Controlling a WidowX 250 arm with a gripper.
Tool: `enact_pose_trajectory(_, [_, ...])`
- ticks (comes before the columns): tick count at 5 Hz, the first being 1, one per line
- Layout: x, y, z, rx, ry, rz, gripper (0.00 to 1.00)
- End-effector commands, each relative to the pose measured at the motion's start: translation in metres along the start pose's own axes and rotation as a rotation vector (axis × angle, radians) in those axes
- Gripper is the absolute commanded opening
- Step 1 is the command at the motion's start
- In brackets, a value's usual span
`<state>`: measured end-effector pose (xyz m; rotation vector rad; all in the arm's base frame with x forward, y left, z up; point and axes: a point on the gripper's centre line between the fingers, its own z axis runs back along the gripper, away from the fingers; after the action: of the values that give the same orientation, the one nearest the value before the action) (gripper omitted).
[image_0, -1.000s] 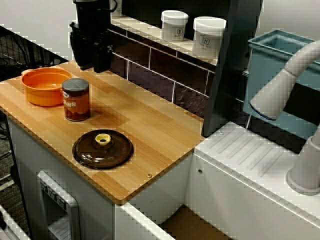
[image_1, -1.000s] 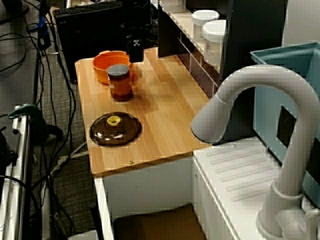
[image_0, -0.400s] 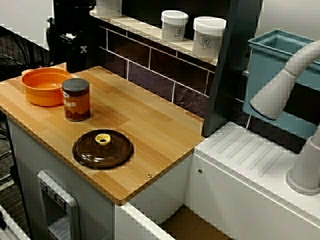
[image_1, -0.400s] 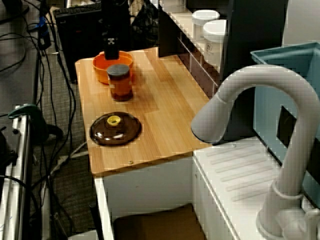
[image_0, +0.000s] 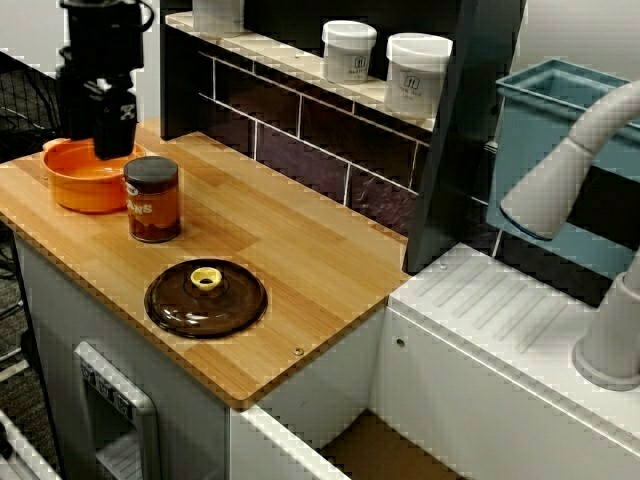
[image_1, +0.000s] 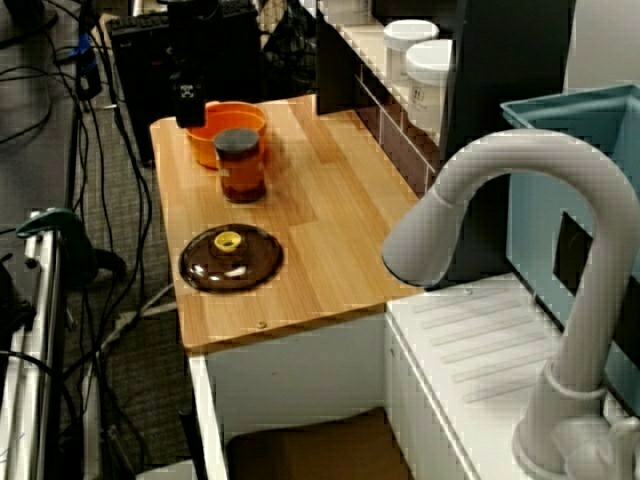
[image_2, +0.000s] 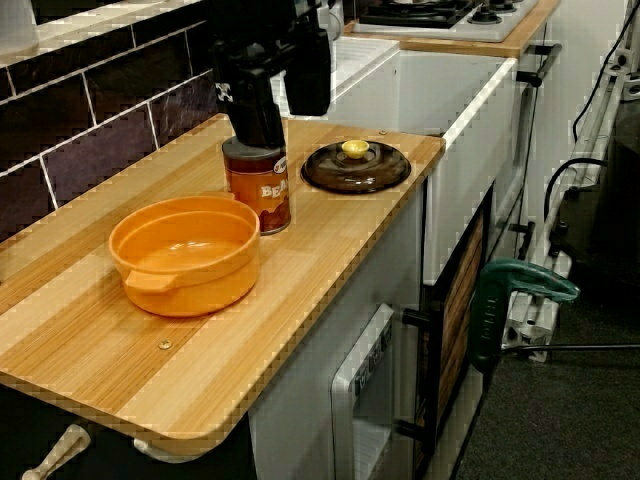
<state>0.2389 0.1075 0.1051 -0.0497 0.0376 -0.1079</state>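
My black gripper (image_0: 108, 148) hangs by the top of the can at the left end of the wooden counter (image_0: 290, 250). In the view from the counter's end the gripper (image_2: 285, 120) shows two fingers (image_2: 250, 105) standing apart with nothing between them, so it is open. A brown can with a dark lid (image_0: 152, 200) stands upright just right of the bowl, beside the gripper. A dark brown pot lid with a yellow knob (image_0: 205, 298) lies flat near the counter's front edge. From the sink side, the gripper (image_1: 188, 115) is to the left of the can's top.
Two white jars (image_0: 349, 50) (image_0: 417, 72) stand on the tiled ledge behind the counter. A dark post (image_0: 455, 140) rises at its right end, with a white drainboard (image_0: 500, 310), grey faucet (image_0: 565, 170) and teal bin (image_0: 560, 120) beyond. Cables lie on the floor (image_1: 60, 150).
The gripper has travelled left along the back of the counter, from behind the can to beside the can's top, on its left. Bowl, can and pot lid have not moved.
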Motion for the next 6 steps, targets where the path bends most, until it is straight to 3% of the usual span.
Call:
enact_pose_trajectory(1, [-0.028, 0.010, -0.002, 0.035, -0.027, -0.082, 1.00])
enact_pose_trajectory(2, [-0.020, 0.019, -0.012, 0.007, -0.052, -0.206, 1.00])
enact_pose_trajectory(4, [-0.007, 0.022, -0.018, 0.018, -0.125, -0.213, 1.00])
enact_pose_trajectory(6, [0.002, 0.016, -0.020, 0.005, -0.156, -0.168, 1.00])
